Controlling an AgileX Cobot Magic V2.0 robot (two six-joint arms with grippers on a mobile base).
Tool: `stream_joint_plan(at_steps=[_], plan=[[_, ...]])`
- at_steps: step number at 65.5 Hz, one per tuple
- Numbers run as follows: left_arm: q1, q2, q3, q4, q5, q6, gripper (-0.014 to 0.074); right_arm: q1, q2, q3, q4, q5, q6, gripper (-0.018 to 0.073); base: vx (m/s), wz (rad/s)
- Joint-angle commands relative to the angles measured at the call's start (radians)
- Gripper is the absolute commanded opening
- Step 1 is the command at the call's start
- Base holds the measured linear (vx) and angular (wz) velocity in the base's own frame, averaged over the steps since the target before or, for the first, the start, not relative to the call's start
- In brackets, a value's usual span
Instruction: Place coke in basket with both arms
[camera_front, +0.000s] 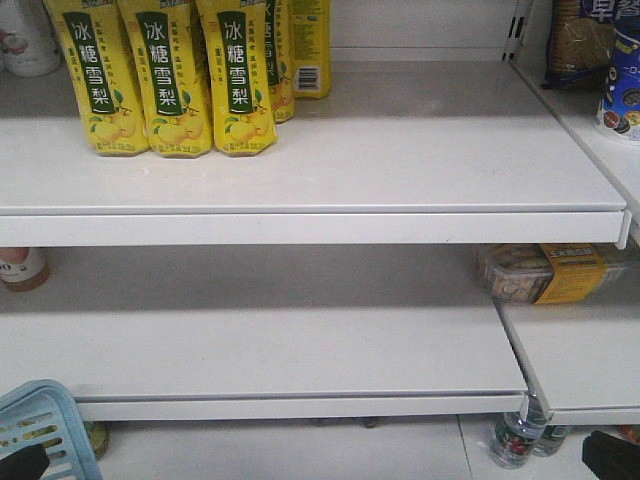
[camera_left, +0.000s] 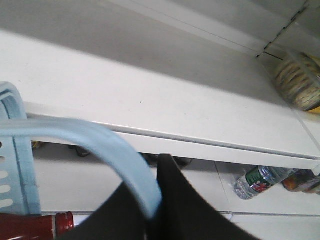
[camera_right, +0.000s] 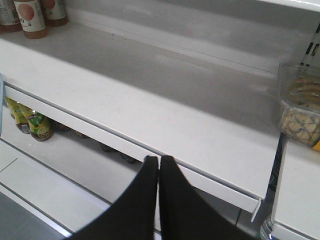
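Coke (camera_left: 35, 226) lies in basket (camera_left: 15, 165), lower left | left gripper (camera_left: 152, 212) pinches handle (camera_left: 100, 142) | right gripper (camera_right: 159, 165) pressed together, empty | we judge placing done.

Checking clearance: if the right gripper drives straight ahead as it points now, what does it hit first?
Probably the front edge of the white shelf just beyond the shut right gripper. Nothing shows between them, though depth is hard to judge from the wrist view.

Front view: three yellow pear-drink packs (camera_front: 165, 75) in front row, one basket (camera_front: 40, 425), one biscuit box (camera_front: 540, 272).
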Motion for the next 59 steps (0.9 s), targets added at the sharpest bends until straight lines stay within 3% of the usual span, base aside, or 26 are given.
stream_joint_plan(at_steps=[1,11,26,44,54,59], plan=[[-0.004,-0.084,-0.028,0.022,-0.053,0.080,-0.0006,-0.007,0.008,-0.028,-0.005,-0.067,-0.002,-0.0005,0.00,0.00],[0.039,-0.224,-0.028,-0.013,-0.053,0.236,-0.0006,-0.007,0.008,-0.028,-0.005,-0.067,-0.002,-0.0005,0.00,0.00],[0.215,-0.365,-0.028,-0.223,-0.063,0.407,-0.0006,-0.007,0.008,-0.028,-0.005,-0.068,-0.002,-0.0005,0.00,0.00],[0.324,-0.395,-0.028,-0.206,-0.163,0.528,-0.0006,-0.007,0.008,-0.028,-0.005,-0.068,-0.002,-0.0005,0.00,0.00],[0.341,-0.395,-0.028,-0.114,-0.267,0.530,-0.0006,-0.007,0.008,-0.028,-0.005,-0.068,-0.002,-0.0005,0.00,0.00],[0.341,-0.395,-0.028,-0.108,-0.272,0.530,-0.0006,-0.007,0.008,-0.028,-0.005,-0.068,-0.002,-0.0005,0.00,0.00]])
